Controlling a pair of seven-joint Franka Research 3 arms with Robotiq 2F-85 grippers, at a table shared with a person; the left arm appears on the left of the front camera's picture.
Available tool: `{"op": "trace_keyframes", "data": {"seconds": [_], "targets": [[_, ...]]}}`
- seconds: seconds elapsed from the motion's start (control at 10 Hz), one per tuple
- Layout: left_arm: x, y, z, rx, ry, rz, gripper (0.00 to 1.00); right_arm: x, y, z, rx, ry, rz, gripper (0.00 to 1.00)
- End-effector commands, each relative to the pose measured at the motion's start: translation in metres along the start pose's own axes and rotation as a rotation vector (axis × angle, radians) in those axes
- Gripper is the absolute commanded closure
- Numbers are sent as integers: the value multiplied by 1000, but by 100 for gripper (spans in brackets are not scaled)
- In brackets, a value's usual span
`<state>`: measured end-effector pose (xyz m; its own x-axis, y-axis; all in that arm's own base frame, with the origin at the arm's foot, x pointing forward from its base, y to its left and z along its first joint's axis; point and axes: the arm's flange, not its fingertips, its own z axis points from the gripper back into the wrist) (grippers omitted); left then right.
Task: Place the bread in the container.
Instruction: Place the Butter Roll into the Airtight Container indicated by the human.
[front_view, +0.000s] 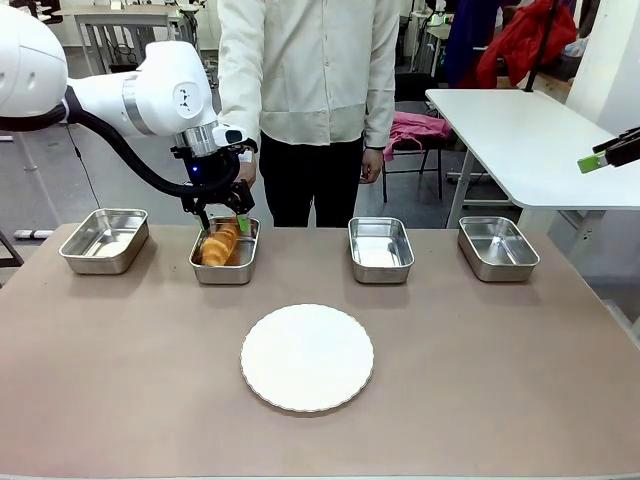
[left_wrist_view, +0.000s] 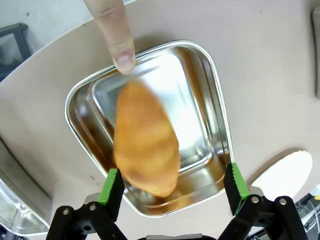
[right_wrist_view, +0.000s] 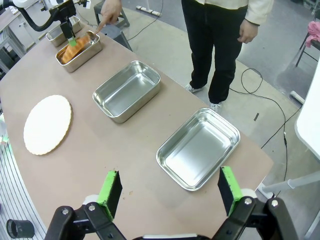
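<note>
Golden-brown ridged croissant (left_wrist_view: 146, 145) inside shiny rectangular steel pan (left_wrist_view: 218, 120), between spread fingers of left gripper (left_wrist_view: 172, 190) just above pan. Person's fingertip (left_wrist_view: 121, 56) at pan's rim. Right gripper (right_wrist_view: 169, 192), fingers apart, well away from pan.

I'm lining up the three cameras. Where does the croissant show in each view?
Front view: croissant in the second steel pan from the left, under the left hand.
Left wrist view: croissant mid-frame, blurred, over that pan.
Right wrist view: croissant top left, in the far pan.
Shared landmark: the person's pointing finger at the pan's rim.
</note>
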<state>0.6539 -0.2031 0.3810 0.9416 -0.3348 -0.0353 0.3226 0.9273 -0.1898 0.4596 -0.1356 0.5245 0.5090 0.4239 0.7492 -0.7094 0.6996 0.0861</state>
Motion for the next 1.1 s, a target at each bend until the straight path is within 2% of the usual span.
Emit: {"op": "trace_keyframes", "data": {"seconds": [0.0, 0.6, 0.7, 1.0], "targets": [[2, 1, -1, -3, -14, 3, 0, 2, 0, 0, 6, -23, 4, 0], [1, -1, -2, 0, -3, -1, 0, 2, 0, 0, 6, -23, 4, 0], [-17, -9, 9, 47, -40, 19, 0, 2, 0, 0, 6, -23, 4, 0], [-94, -27, 62, 35, -164, -24, 0, 2, 0, 0, 6, -23, 4, 0]]}}
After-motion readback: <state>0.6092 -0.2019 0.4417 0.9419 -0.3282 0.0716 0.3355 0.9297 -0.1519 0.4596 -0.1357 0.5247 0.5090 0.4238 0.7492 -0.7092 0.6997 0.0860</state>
